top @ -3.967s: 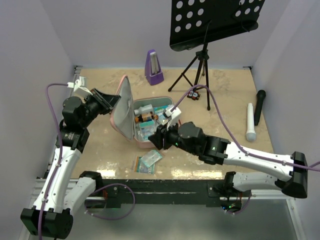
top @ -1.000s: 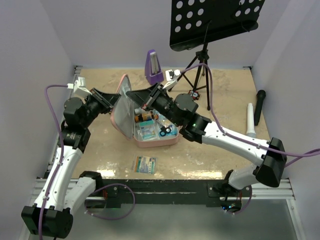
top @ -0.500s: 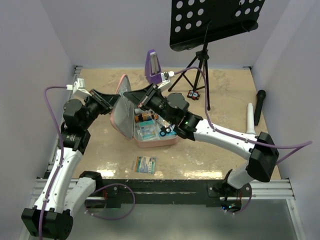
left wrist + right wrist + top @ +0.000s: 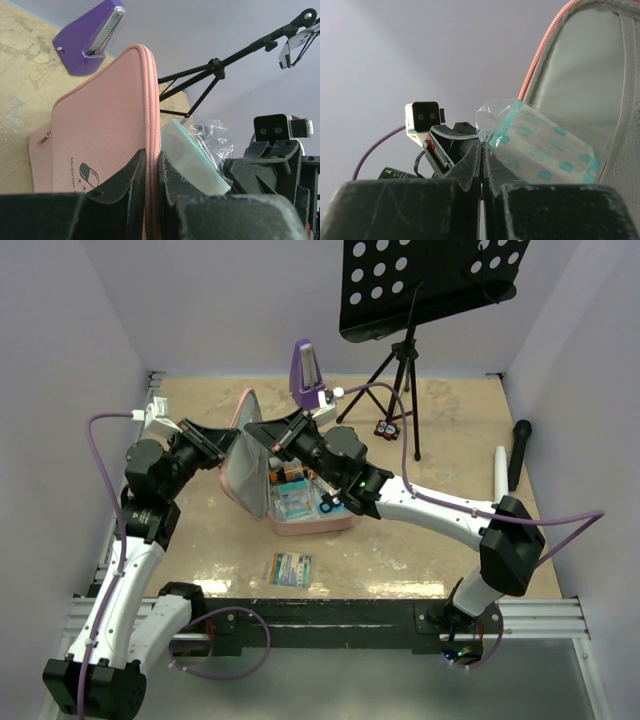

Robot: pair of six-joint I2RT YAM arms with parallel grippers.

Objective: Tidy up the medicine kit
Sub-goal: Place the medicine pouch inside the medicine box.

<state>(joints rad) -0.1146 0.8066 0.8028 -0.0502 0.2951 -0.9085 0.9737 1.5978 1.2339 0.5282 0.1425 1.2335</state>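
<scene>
Right pincer clamped on packet, just beside medicine kit lid's inner face. Left pincer grips the lid rim, lid upright.

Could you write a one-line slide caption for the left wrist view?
Left gripper clamps the raised lid's zip edge on the medicine kit; purple metronome behind.

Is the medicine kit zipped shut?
No, the medicine kit is open: its lid stands upright, with the left tool pinching the lid's rim.
</scene>
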